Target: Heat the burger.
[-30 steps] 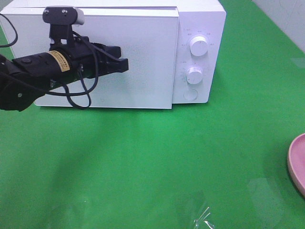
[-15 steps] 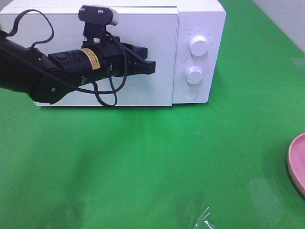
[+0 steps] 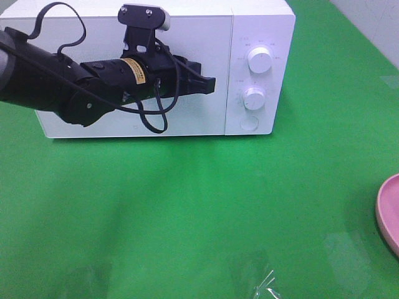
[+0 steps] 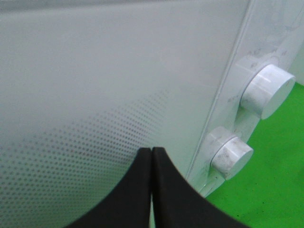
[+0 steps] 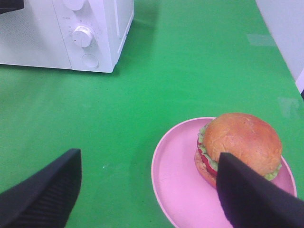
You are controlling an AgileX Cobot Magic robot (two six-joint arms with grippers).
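Note:
The burger [image 5: 237, 147], with a golden-brown bun, lettuce and tomato, sits on a pink plate [image 5: 175, 185]; the exterior high view shows only the plate's rim [image 3: 389, 212] at the right edge. My right gripper [image 5: 149, 190] hangs open above the plate's near side, holding nothing. The white microwave [image 3: 262, 25] stands at the back, its door [image 3: 187, 37] lying flush with the body. My left gripper [image 3: 211, 83] is shut and empty, its tips [image 4: 151, 156] against the door near the control panel.
Two white knobs [image 3: 260, 59] [image 3: 254, 98] and a round button [image 3: 249, 123] sit on the microwave's right panel. A scrap of clear plastic [image 3: 265, 286] lies on the green cloth [image 3: 187, 218] near the front edge.
My left arm has swept rightward across the door toward the knobs. The door, which stood ajar, now lies flush with the microwave. The right gripper has not moved.

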